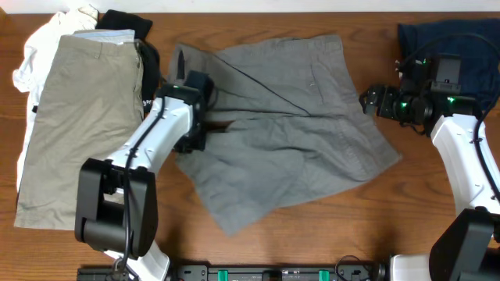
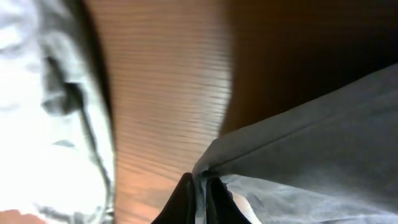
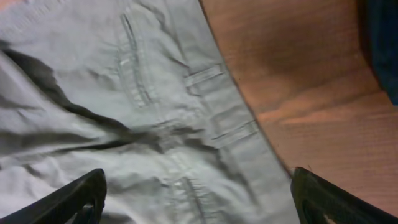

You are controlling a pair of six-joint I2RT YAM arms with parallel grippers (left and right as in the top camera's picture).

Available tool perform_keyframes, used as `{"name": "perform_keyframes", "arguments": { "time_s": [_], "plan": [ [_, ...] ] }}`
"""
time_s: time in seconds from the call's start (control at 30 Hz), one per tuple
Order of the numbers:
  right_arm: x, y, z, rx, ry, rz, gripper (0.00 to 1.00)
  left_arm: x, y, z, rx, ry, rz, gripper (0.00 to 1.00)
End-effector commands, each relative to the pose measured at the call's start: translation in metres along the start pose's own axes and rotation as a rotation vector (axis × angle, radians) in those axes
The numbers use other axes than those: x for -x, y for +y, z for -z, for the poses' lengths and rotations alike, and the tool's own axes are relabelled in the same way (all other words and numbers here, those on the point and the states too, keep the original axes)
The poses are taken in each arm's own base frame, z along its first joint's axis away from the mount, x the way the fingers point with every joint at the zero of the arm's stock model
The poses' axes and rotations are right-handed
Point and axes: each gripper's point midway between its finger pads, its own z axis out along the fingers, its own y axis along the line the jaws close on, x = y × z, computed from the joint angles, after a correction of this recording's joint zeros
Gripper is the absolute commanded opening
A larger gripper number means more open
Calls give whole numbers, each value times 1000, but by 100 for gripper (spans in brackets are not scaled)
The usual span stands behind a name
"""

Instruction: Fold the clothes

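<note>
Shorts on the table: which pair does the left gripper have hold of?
The grey shorts spread mid-table: the left gripper is pinched shut on a fold of their edge. The khaki shorts lie flat at the left side, in neither gripper.

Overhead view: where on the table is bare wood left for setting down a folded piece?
Widest bare wood: the front table edge, below the grey shorts. A smaller gap lies between them and the navy piece. The left is crowded by khaki shorts.

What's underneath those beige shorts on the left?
A white garment pokes past the top and left edges of the beige shorts, with a black piece at the top. How far either reaches underneath is covered.
</note>
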Motion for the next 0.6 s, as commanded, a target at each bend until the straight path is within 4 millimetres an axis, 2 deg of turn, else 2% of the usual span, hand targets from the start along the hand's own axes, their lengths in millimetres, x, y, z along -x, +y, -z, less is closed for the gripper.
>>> {"name": "perform_keyframes", "arguments": {
  "time_s": [0.0, 0.07, 0.1, 0.17, 0.2, 0.37, 0.47, 0.57],
  "plan": [
    [1, -10, 0, -47, 5, 2, 92, 4, 26, 5, 63, -13, 59, 6],
    [-1, -11, 0, -50, 11, 12, 93, -2, 35, 3, 68, 20, 75, 6],
    [-1, -11, 0, -51, 14, 15, 93, -4, 38, 2, 65, 33, 85, 23],
    [-1, -11, 0, -50, 14, 14, 93, -7, 41, 0, 52, 49, 107, 89],
    [-1, -10, 1, -49, 14, 14, 93, -7, 39, 0, 29, 56, 114, 98],
    [-4, -2, 12, -20, 19, 36, 93, -16, 20, 1, -105, 105, 128, 98],
    [-12, 0, 23, -22, 47, 93, 94, -28, -1, 12, -237, 158, 135, 98],
    [-27, -1, 27, -22, 105, 172, 94, -42, -27, 30, -408, 204, 138, 98]
  ]
}}
